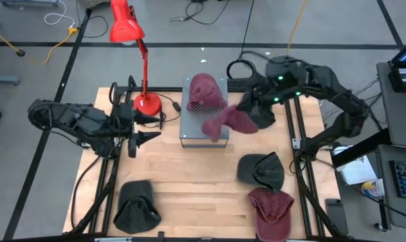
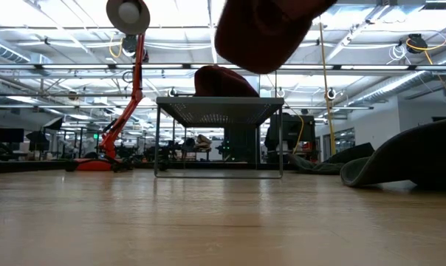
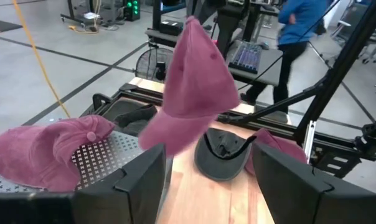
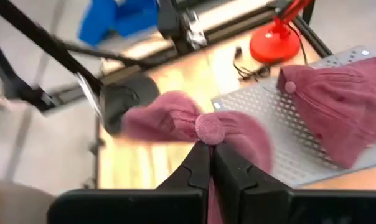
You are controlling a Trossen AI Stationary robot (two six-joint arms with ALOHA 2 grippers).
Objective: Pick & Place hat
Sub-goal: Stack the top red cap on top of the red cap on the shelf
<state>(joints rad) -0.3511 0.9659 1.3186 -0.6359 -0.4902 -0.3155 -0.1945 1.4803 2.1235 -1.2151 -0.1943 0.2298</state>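
A: Where is the hat sitting right now?

B: The maroon hat [image 1: 231,122] is hanging in the air off the right claw [image 1: 247,115], just beside the right edge of the perforated metal stand [image 1: 189,131]. The claw is pinching its crown, fingers pressed together right under the top button.

A: Which way is it pointing?

B: In the high view its long axis is running roughly left to right, the drooping end reaching toward the stand and the crown toward the claw. A second maroon hat [image 1: 205,93] is lying on the stand.

A: Is the left claw doing anything?

B: The left claw [image 1: 141,128] is waiting over the desk [image 1: 189,185] near the red lamp [image 1: 129,40], fingers spread, holding nothing.

A: Does one view add something?

B: The left wrist view is showing the hat dangling upright with its brim swinging low, and a person in blue walking behind. The high view is showing a black hat [image 1: 136,205] front left, another black hat [image 1: 261,170] and a third maroon hat [image 1: 272,210] front right.
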